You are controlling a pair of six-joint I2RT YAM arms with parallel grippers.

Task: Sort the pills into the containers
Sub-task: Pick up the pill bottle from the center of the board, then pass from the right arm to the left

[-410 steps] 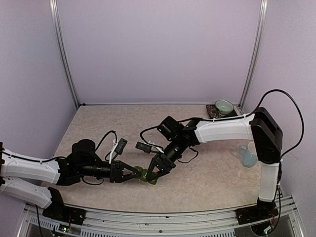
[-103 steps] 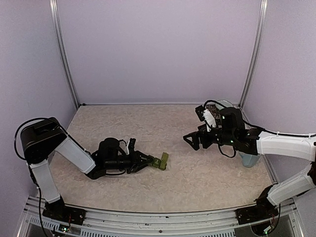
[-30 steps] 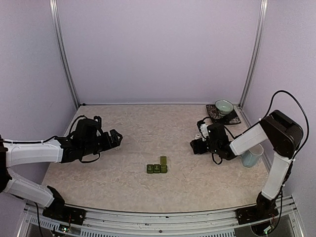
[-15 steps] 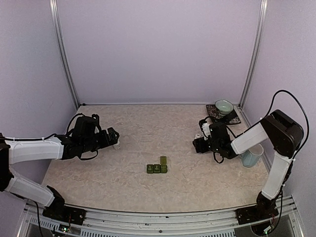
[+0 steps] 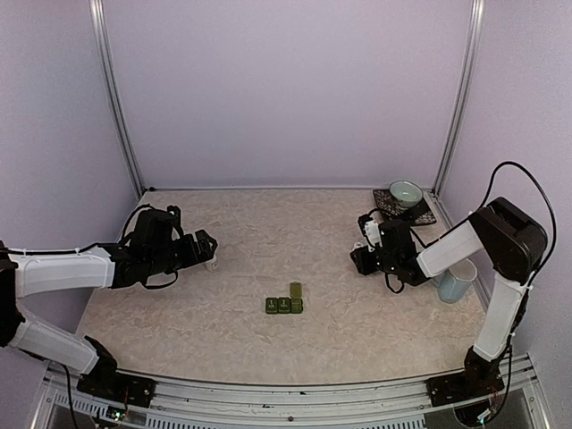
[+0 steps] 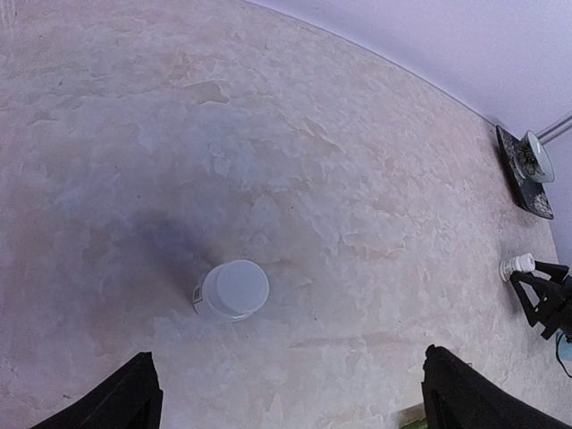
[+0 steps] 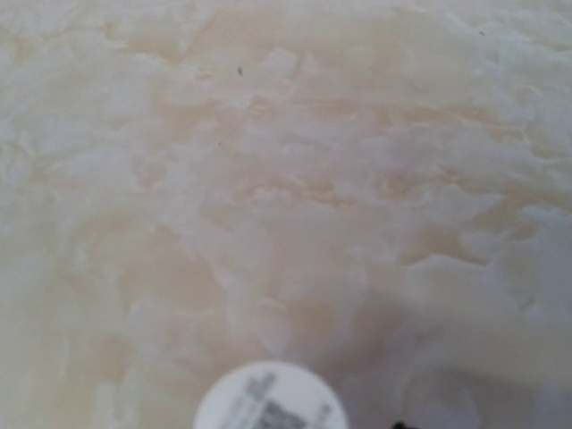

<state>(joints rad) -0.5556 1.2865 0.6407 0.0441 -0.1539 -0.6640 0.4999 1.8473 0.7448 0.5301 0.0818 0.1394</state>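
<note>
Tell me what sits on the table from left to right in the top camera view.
First a small white round bottle → dark green plastic strip of three lidded containers → green bowl on a dark saucer → pale blue mug.

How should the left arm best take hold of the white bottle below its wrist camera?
Probably across the round side wall of the white bottle, just under the cap, descending from above with the open left gripper, fingers astride it: it stands upright, cap up.

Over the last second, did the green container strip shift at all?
No. In the top view the green container strip lies at the same spot, unchanged against the green bowl in the far right corner.
</note>
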